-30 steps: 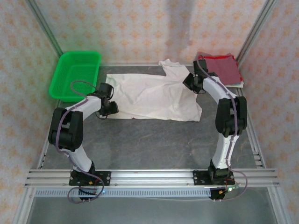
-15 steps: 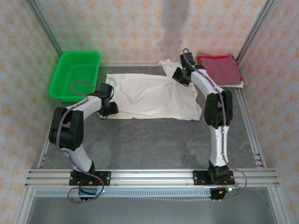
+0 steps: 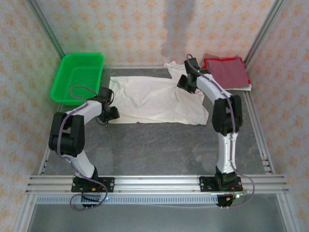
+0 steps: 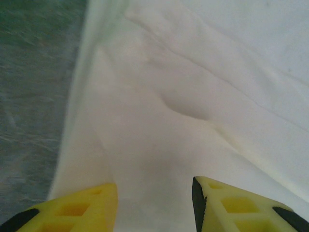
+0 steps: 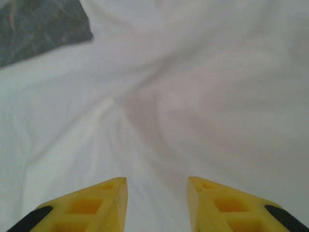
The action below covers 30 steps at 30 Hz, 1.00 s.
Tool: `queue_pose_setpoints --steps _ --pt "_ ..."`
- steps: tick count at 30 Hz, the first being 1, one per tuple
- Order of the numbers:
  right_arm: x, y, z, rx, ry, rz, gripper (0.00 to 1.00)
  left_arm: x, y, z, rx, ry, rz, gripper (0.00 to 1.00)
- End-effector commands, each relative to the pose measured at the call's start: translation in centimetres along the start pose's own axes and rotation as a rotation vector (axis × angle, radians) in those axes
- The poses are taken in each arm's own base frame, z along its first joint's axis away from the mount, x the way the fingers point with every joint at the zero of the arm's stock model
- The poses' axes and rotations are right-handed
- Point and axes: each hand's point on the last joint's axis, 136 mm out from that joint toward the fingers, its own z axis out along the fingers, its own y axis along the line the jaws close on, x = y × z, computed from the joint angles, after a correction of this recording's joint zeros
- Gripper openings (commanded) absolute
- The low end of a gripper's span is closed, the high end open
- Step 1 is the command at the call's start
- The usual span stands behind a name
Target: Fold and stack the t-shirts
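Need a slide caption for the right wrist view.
Open right gripper above rumpled white t-shirt; grey table at top left.

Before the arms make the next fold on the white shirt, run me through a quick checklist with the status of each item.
1. White t-shirt spread flat on the table: not ok, it is wrinkled.
2. Left hand open over the shirt's left edge: ok.
3. Right hand open above the cloth, gripping nothing: ok.
4. Dark red t-shirt folded at the far right corner: ok.
5. Cloth under the right arm lying smooth: not ok, it is rumpled.
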Motion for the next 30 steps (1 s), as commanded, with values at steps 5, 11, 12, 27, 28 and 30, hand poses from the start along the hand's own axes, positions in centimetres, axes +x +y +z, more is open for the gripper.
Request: queue_pose_setpoints --steps 5,11,12,27,28,30 --pt "4.0 -0.1 -4.0 -0.215 -0.036 -0.028 0.36 -1.3 -0.9 -0.9 0.047 -0.022 0.039 0.44" --pt "7.2 -4.3 -1.8 -0.074 0.042 -0.037 0.36 -2.5 -2.8 -1.1 0.069 -0.028 0.073 0.43" --pt "7.3 -4.9 -1.4 -0.066 0.045 -0.021 0.36 -2.7 -3.1 -1.2 0.072 -0.032 0.079 0.43" --pt "5.7 -7.5 1.8 -0.057 0.045 0.141 0.36 -2.0 -9.6 -0.3 0.112 0.039 0.272 0.46" --pt "5.6 -7.9 1.7 -0.053 0.038 0.158 0.36 -1.6 -10.6 -0.5 0.132 0.04 0.307 0.47" --pt "5.3 -8.5 1.7 -0.057 0.027 0.19 0.36 -0.4 -12.4 -0.1 0.159 0.062 0.406 0.48"
